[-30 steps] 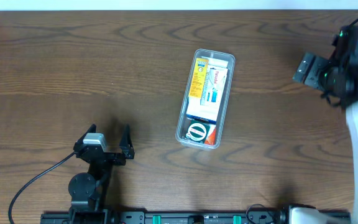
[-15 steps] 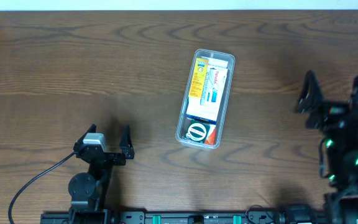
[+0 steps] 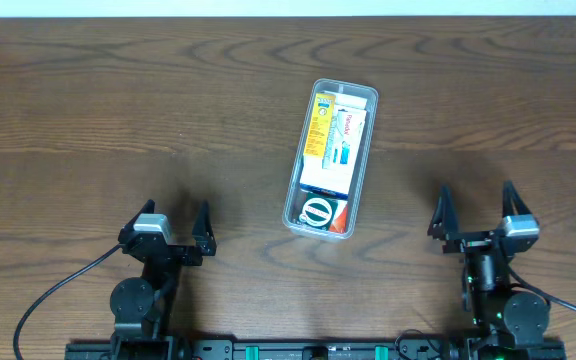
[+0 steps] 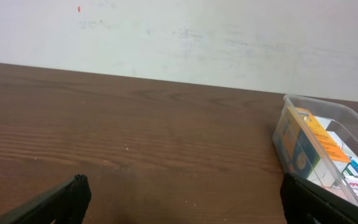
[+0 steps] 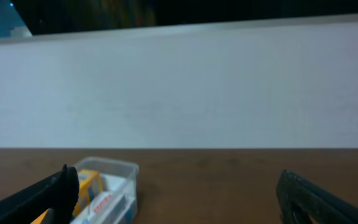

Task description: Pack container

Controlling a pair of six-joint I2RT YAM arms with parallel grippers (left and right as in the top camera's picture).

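1. Overhead: the container (image 3: 331, 160) lies on the brown wooden surface (image 3: 118, 100), a little right of the middle and slightly tilted, its long axis running away from the robot. Inside it, a yellow box (image 3: 317, 125) lies along the left wall with a white box with blue print (image 3: 340, 150) beside it. At the near end is a round green-and-white item (image 3: 318, 211) on orange packaging, possibly a roll of tape. The left hand (image 3: 176, 212) sits near the front edge, well apart from the container, spread and holding nothing. The right hand (image 3: 475, 203) sits on the other side, also spread and empty.
2. Left wrist: the dark fingers (image 4: 55, 204) show at the bottom corners, wide apart, with bare surface between them. The container is at the right edge, the yellow box leaning against its wall.
3. Right wrist: the fingers are again wide apart with nothing between them. The container shows at the lower left, ahead of the hand, with a pale wall (image 5: 179, 93) behind it.
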